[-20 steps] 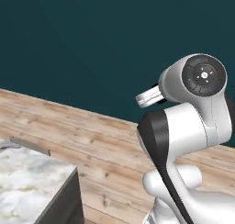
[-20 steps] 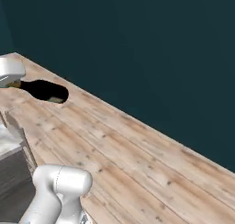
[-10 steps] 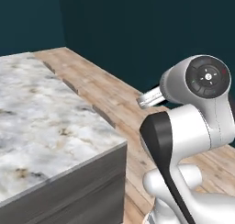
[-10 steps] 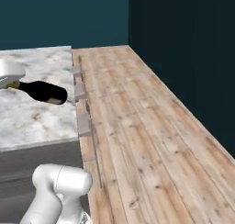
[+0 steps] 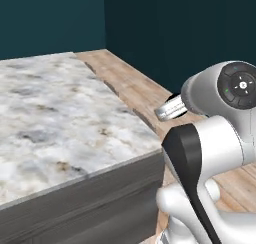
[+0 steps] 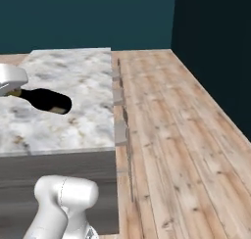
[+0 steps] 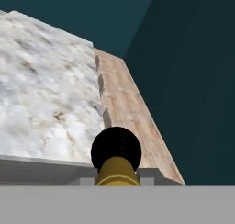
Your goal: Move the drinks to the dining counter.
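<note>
My gripper (image 6: 13, 86) is shut on the neck of the tall dark wine bottle (image 6: 47, 100) and holds it lying level above the dining counter (image 6: 86, 81). The hand view looks along the bottle (image 7: 116, 149): a gold neck leads to the round dark body. Beyond it lies the white-and-tan marbled top (image 7: 41, 81). From the left base view the counter (image 5: 55, 113) spreads to the left of my arm, with its dark grey side facing me.
Light wooden floor (image 6: 171, 130) runs along the counter's right side to dark teal walls (image 6: 211, 42). The counter's near edge (image 5: 100, 173) stands close in front of my base. My white arm (image 5: 210, 148) fills the lower right of the left base view.
Both base views have swung round, so the counter now sits nearer and larger in front of me. The bottle stays gripped in the same level pose.
</note>
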Tool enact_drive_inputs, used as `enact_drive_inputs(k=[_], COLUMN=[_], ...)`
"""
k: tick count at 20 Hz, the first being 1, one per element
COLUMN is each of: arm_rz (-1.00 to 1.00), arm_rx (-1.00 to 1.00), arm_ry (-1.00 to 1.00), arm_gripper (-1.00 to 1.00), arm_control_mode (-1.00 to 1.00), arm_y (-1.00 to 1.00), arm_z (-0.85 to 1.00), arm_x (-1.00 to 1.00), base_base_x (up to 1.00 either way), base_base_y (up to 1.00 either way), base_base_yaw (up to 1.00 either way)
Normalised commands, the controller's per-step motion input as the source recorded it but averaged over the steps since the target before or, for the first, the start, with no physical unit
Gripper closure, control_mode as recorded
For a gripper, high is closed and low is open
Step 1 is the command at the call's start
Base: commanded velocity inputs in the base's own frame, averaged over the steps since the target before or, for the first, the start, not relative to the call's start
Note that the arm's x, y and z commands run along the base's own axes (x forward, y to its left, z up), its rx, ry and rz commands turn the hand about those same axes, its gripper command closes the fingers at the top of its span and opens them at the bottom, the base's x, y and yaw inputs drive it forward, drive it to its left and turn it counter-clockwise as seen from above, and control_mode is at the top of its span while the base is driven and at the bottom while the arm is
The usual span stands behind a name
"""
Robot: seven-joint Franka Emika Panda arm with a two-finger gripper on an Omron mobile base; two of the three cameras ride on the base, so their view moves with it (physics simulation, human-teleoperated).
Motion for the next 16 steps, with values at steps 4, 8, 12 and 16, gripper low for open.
enact_drive_inputs(k=[4, 8, 12, 16], arm_rz=[0.0, 0.0, 0.0, 0.0], arm_rx=[0.0, 0.0, 0.0, 0.0], arm_ry=[0.0, 0.0, 0.0, 0.0], arm_gripper=[1.0, 1.0, 1.0, 1.0], arm_control_mode=[1.0, 1.0, 1.0, 1.0], arm_y=[0.0, 0.0, 0.0, 0.0], arm_z=[0.0, 0.0, 0.0, 0.0], arm_x=[0.0, 0.0, 0.0, 0.0], base_base_x=[0.02, 0.12, 0.47, 0.3], base_base_y=[1.0, 0.95, 0.09, 0.13], base_base_yaw=[0.09, 0.06, 0.06, 0.07])
